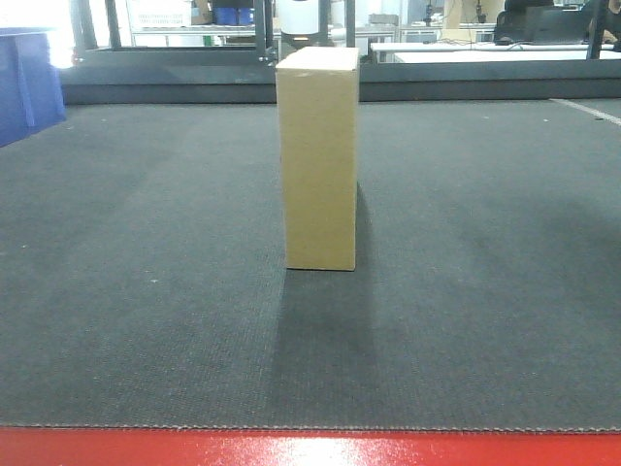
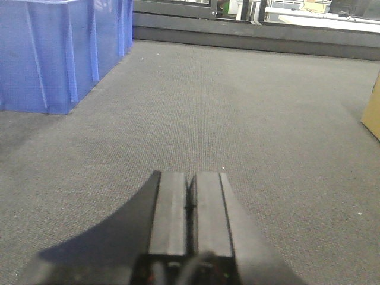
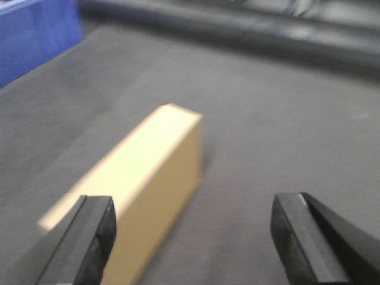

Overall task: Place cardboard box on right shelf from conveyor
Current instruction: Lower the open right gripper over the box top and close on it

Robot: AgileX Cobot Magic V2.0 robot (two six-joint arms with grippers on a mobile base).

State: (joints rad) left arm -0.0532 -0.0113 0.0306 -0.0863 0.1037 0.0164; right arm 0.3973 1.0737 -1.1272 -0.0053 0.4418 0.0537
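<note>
The cardboard box (image 1: 318,160) is tall, narrow and plain tan, and it stands upright in the middle of the conveyor (image 1: 136,291), a dark grey textured belt with a red front edge (image 1: 310,449). In the blurred right wrist view the cardboard box (image 3: 148,178) sits ahead of and between the fingers, close to the left one, with my right gripper (image 3: 193,205) wide open and nothing gripped. My left gripper (image 2: 190,176) is shut and empty, low over the belt, and a corner of the cardboard box (image 2: 373,113) shows at its far right. The right shelf is out of view.
A blue plastic bin (image 1: 24,83) stands on the belt at the far left, large in the left wrist view (image 2: 53,53) and also visible in the right wrist view (image 3: 29,41). A dark rail (image 1: 437,80) bounds the belt's far side, with benches behind it.
</note>
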